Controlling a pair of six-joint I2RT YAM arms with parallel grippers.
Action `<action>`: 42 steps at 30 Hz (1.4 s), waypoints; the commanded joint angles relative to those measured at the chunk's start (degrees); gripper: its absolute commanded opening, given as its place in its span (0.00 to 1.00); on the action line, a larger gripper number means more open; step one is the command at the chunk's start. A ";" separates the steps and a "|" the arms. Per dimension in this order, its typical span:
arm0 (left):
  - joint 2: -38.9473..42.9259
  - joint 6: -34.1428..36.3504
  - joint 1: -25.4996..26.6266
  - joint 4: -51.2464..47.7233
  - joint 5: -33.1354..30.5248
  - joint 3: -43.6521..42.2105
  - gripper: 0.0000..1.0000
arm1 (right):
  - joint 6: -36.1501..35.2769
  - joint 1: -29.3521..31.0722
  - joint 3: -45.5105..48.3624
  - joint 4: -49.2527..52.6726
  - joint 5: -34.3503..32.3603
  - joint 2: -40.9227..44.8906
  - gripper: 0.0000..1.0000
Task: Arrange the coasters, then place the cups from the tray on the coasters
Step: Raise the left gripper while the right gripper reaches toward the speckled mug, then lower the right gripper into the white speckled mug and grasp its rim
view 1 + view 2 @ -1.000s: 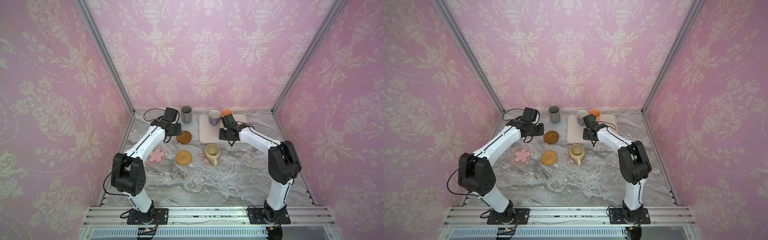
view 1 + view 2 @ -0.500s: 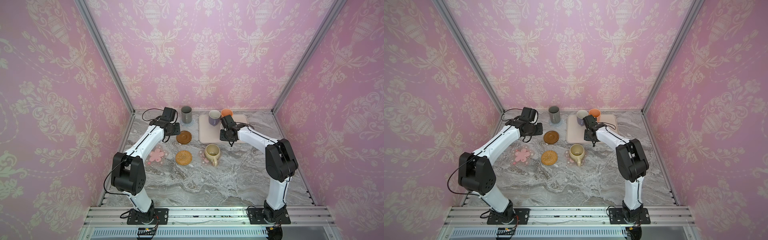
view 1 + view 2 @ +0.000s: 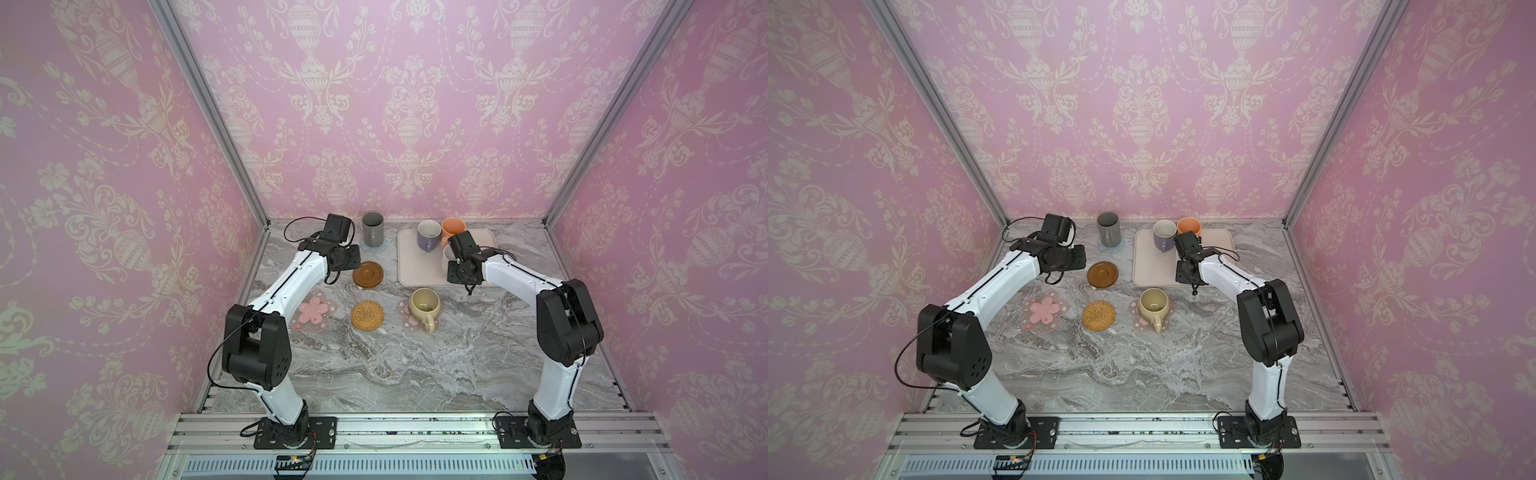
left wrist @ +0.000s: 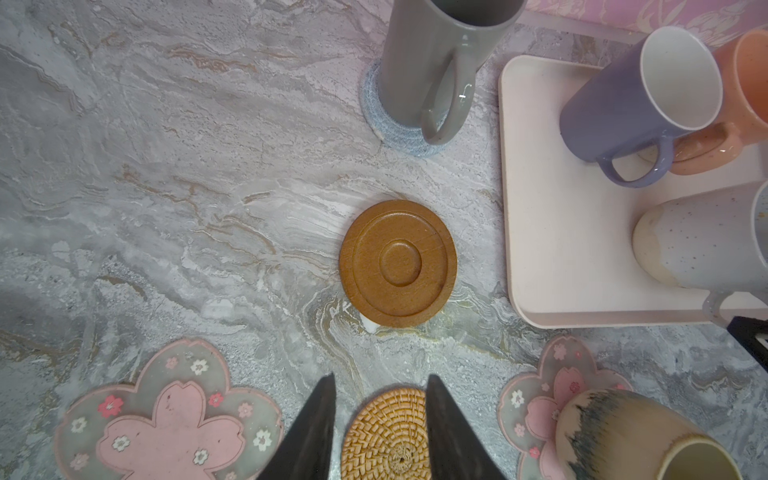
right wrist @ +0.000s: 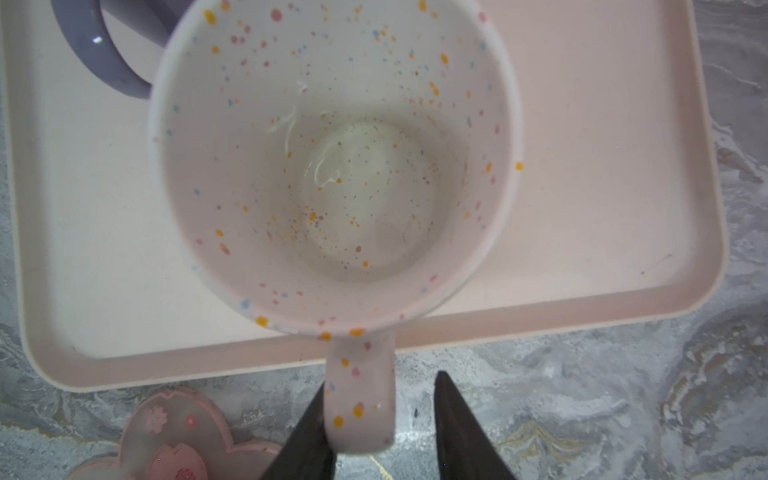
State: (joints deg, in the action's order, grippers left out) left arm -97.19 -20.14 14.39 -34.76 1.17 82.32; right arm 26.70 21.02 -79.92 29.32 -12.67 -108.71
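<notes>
Right arm [image 3: 515,274] stretched low over the tray [image 5: 582,208], right claw [image 5: 380,380] loosely straddling the speckled mug [image 5: 332,166] handle, left claw [image 4: 380,377] just spread, empty.

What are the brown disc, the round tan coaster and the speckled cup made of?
The brown disc looks like wood: faint grain, matte, turned rings. The round tan coaster looks like woven rattan or cane, coiled in a spiral. The speckled cup looks like glazed ceramic: shiny glints inside.
</notes>
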 commanded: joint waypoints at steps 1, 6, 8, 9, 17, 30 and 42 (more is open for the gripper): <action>-0.37 -0.60 -0.42 0.16 0.85 -0.81 0.39 | -2.60 -0.38 0.37 -1.46 1.67 2.13 0.39; -0.63 -0.83 -0.39 0.31 1.11 -0.89 0.39 | -3.14 -0.60 -2.35 -0.20 1.05 -0.23 0.40; -0.75 -0.79 -0.43 0.32 1.12 -0.85 0.39 | -3.14 -0.88 -2.99 -0.40 1.20 -1.01 0.40; -0.77 -0.81 -0.47 0.31 1.10 -0.85 0.39 | -3.08 -1.10 -3.41 -0.44 1.30 -1.55 0.40; -1.25 -0.69 -0.58 0.14 1.20 -0.76 0.39 | -2.88 -1.81 -6.23 0.52 1.81 -4.51 0.39; -0.81 -0.69 -1.22 0.31 1.29 -1.42 0.39 | -2.18 -1.80 -7.27 1.13 1.39 -5.73 0.25; 1.40 -0.86 -1.73 1.27 1.73 -3.45 0.39 | -3.12 -1.46 -7.31 0.93 3.75 -3.67 0.00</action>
State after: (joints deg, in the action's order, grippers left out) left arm -97.93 -20.27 13.19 -33.82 1.85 80.09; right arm 23.97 19.35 -85.56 29.47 -10.26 -113.67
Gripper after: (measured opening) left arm 0.390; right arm 0.184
